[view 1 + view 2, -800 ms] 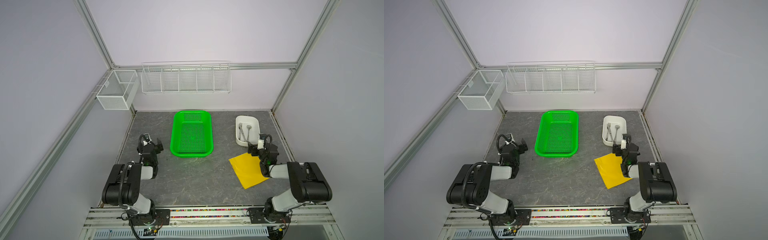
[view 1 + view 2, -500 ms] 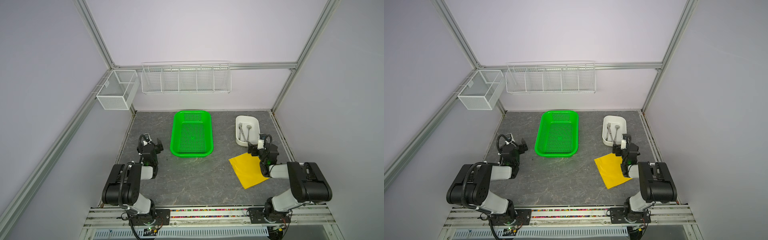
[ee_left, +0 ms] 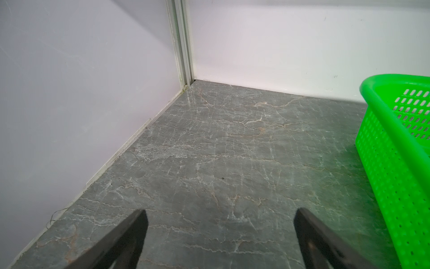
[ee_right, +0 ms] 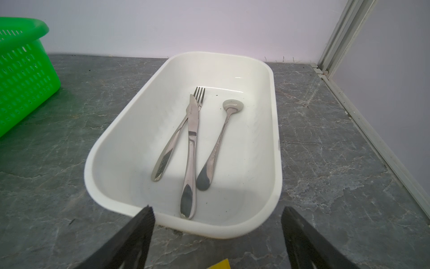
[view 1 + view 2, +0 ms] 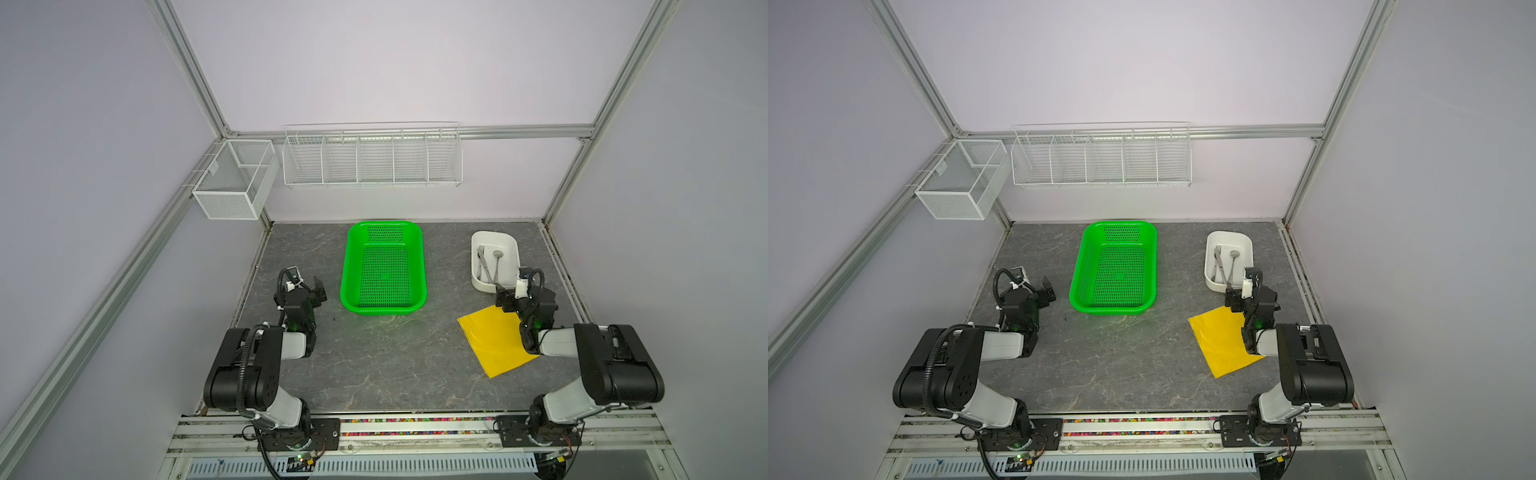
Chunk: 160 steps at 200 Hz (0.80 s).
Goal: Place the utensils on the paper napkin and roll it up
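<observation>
Bare table (image 5: 386, 357) lies open across the near middle. The green basket (image 5: 382, 308) blocks the far middle, near the left arm's fingers (image 3: 125, 233), which face clear table up to the corner walls (image 3: 69, 93). The white tub (image 4: 209, 227) sets its near wall before the right arm's fingers (image 4: 139, 233); its top is open.

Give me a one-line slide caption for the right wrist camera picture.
Open right pincer before a white tub holding fork, knife and spoon, none yet on the paper napkin.

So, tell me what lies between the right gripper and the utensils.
Right wrist view: just a strip of bare tabletop and the white tub's near wall lie between the right gripper and the utensils inside it.
</observation>
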Tool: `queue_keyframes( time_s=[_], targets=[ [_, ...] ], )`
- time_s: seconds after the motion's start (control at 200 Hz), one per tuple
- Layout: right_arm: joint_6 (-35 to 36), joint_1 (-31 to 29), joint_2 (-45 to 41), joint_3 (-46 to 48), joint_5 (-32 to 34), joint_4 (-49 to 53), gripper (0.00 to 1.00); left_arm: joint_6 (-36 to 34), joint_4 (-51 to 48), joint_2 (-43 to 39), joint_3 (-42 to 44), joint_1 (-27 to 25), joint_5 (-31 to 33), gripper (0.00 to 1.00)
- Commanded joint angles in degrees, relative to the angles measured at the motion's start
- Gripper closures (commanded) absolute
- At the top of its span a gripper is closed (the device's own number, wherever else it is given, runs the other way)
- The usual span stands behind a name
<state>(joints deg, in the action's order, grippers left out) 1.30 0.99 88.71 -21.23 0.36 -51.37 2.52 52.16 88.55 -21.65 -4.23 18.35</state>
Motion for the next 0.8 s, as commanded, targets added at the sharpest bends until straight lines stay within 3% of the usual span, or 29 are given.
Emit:
queue_keyframes(
  time_s=[0.0,0.095,0.19,0.31,0.4,0.485,0.555,0.64,0.795],
  targets=[
    [0.88,-0.11,-1.05,-0.84,1.42,1.29,0.12,-0.50,2.86,0.13,0.81,0.19,-0.69,0.01],
    [1.16,-0.54,-2.17,-1.76,2.37,3.76,0.12,-0.43,4.94,-1.54,2.54,0.19,-0.41,0.01],
    [0.19,-0.68,-5.95,-3.78,4.44,10.49,0.12,0.10,-1.37,-5.90,1.34,0.19,0.73,0.01],
    [-5.70,-0.20,-12.45,-9.76,7.30,28.72,0.11,2.97,-17.38,-13.37,-3.41,0.18,3.88,0.01],
    [-11.37,0.21,-16.31,-16.24,6.17,45.29,0.12,8.99,-28.16,-18.25,-6.82,0.18,7.97,0.01],
    [-17.40,1.24,-17.25,-23.13,0.42,61.48,0.11,17.21,-38.64,-22.51,-9.88,0.19,9.49,0.01],
    [-19.54,1.66,-18.33,-24.36,-7.65,66.60,0.11,24.98,-47.51,-26.23,-11.77,0.19,8.44,0.01],
    [-24.27,1.64,-19.68,-23.96,-14.27,70.29,0.10,31.75,-57.93,-30.57,-13.31,0.36,4.63,0.01],
    [-29.67,0.20,-20.34,-20.29,-21.66,72.50,0.01,33.38,-53.68,-36.71,-8.67,0.45,-17.87,0.01]
  ],
)
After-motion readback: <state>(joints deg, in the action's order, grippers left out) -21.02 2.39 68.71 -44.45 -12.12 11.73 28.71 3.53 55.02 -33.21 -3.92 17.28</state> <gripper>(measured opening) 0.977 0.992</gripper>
